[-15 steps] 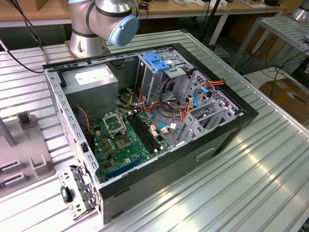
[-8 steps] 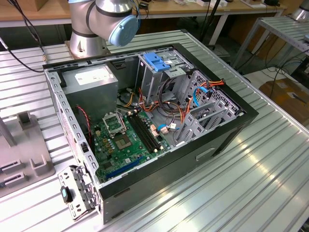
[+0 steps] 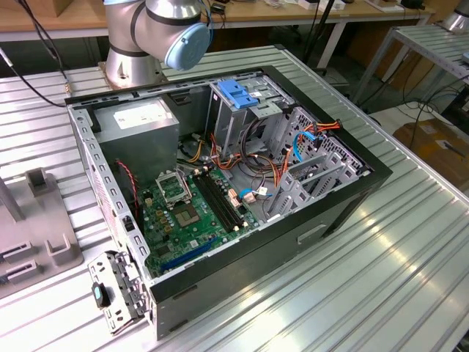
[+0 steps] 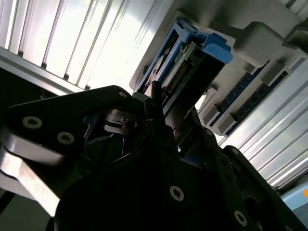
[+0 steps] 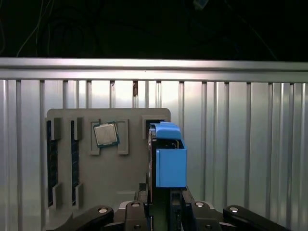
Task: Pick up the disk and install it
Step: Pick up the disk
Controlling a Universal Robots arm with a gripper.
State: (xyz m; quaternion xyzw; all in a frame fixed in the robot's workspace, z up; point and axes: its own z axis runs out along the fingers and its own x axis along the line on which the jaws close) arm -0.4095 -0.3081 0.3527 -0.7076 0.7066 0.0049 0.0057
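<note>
One end only of the disk (image 5: pixel 171 166) sits pinched in your closed hand (image 5: pixel 161 199), so it may pivot and slip.

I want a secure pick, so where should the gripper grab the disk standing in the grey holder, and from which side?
Probably pinch the disk across its broad faces at the free end rising from the grey holder, coming straight down. It stands on edge in a slot, so that thin end is what's exposed; the gripper sits in line with it.
</note>
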